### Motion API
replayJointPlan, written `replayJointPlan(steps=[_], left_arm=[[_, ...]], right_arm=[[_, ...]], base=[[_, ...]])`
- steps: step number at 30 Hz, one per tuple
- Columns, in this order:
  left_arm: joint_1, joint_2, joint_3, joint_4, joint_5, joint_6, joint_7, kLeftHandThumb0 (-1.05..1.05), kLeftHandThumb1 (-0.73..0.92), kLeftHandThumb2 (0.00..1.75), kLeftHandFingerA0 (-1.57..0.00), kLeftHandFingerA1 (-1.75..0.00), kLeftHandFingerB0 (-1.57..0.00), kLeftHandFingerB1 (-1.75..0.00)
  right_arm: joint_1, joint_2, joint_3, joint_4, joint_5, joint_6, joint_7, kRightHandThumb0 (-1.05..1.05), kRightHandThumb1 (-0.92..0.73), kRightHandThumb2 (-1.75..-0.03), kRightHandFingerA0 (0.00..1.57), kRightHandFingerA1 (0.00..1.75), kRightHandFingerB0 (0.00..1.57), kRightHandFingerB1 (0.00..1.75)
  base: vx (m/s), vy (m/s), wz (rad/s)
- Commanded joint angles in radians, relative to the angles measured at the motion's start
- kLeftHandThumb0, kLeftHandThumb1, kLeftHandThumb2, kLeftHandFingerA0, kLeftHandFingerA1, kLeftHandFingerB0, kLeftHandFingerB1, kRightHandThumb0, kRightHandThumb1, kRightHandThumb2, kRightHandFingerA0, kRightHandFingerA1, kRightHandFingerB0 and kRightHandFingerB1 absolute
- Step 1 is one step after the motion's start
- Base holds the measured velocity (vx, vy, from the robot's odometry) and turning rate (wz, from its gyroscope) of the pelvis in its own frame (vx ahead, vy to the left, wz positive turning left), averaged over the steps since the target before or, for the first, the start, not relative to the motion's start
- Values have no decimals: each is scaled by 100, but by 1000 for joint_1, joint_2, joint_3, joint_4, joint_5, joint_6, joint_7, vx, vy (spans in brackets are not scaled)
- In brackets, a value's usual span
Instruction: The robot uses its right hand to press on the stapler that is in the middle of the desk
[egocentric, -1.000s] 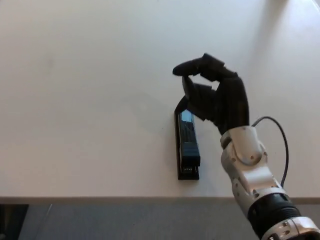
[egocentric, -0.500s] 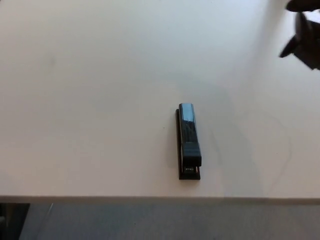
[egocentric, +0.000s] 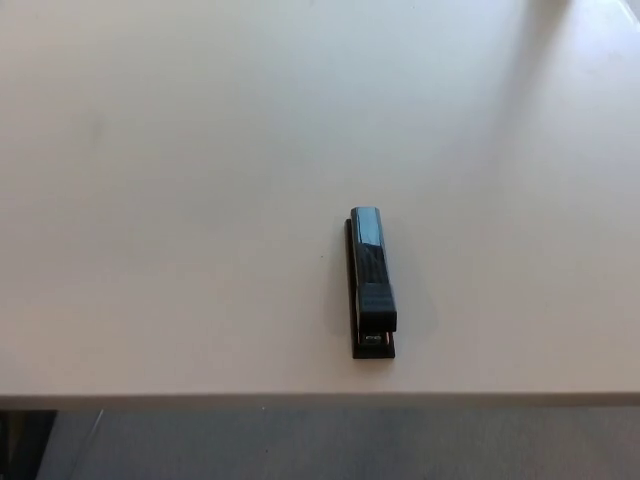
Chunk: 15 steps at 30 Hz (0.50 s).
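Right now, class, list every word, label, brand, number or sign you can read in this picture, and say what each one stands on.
None can be read.
Stapler: its black top shows only a pale glare, no legible brand or label; any marking is too small or blurred to tell.
Desk: plain pale surface, with no writing or sign on it.

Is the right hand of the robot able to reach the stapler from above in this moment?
Probably yes, though neither hand is in view. The stapler lies alone on the desk, near its front edge, with nothing over or beside it, so the way down onto it looks free.
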<state>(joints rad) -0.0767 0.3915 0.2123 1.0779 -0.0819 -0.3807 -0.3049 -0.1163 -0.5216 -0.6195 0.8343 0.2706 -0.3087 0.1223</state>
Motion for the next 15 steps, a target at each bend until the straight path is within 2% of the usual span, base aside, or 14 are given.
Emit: replayJointPlan(steps=[1, 2, 5, 7, 9, 11, 12, 15], left_arm=[[-2, 21, 15, 21, -7, 31, 10, -18, 87, 127, -2, -49, -1, -48], [-2, 20, 18, 22, -10, 31, 7, -18, 87, 127, -3, -49, -1, -48], [0, 21, 23, 22, -12, 36, 1, -18, 87, 127, -2, -48, -1, -48], [-2, 22, 16, 25, 0, 34, 7, -19, 87, 127, -2, -48, -1, -48], [-3, 21, 18, 27, -3, 34, 8, -20, 86, 126, -2, -49, -1, -48], [-1, 21, 22, 23, -8, 37, 5, -19, 87, 126, -2, -48, -1, -48], [-2, 20, 24, 23, -9, 41, 5, -19, 86, 126, -2, -48, -1, -48], [-2, 20, 22, 23, -7, 43, -3, -20, 86, 126, -2, -48, -1, -48]], right_arm=[[102, -30, -53, 155, -1, -97, -73, -22, -57, -108, 130, 125, 92, 107], [113, -27, -58, 185, 1, -112, -77, -21, -67, -90, 122, 136, 83, 127], [144, -21, -44, 304, -19, -149, -109, -23, -64, -93, 124, 129, 85, 124], [153, -12, -35, 368, -17, -121, -123, -28, -69, -76, 119, 137, 89, 124], [165, -9, 3, 417, -49, -101, -144, -30, -75, -73, 117, 137, 83, 124], [171, 16, 37, 451, -61, -42, -167, -24, -77, -70, 110, 127, 79, 119], [172, 26, 59, 463, -75, -19, -181, -19, -73, -77, 108, 133, 80, 120], [182, 48, 89, 489, -72, 27, -158, -19, -71, -79, 104, 132, 79, 113]], base=[[0, 0, 0], [0, 0, 0], [0, 0, 0], [0, 0, 0], [0, 0, 0], [0, 0, 0], [0, 0, 0], [0, 0, 0]])
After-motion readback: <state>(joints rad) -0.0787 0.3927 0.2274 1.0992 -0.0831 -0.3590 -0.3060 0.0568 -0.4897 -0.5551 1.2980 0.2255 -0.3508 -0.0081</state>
